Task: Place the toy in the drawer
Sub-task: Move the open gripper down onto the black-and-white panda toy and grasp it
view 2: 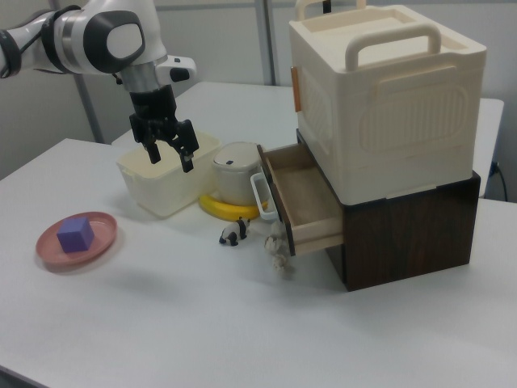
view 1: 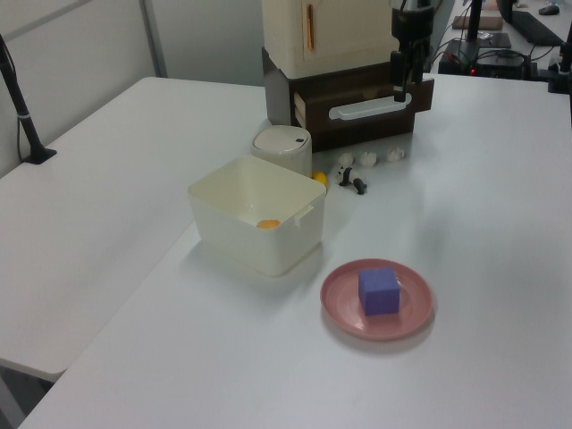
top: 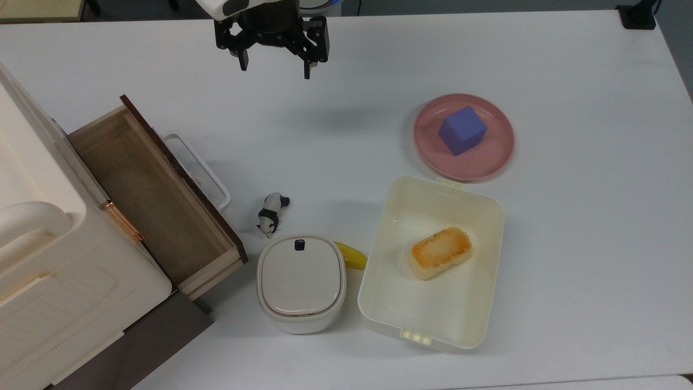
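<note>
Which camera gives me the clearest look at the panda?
The top view: the panda lies unobstructed beside the open drawer. The right view shows it small, side-on; the left view shows a tiny shape.

A black-and-white toy, purple cube on a pink plate, and yellow banana are showing against the white surface.

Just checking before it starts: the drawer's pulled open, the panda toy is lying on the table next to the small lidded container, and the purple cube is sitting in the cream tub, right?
Not quite. The purple cube sits on the pink plate, not in the cream tub, as the top view shows. The drawer is open, and the panda toy lies on the table beside the small lidded container.
</note>
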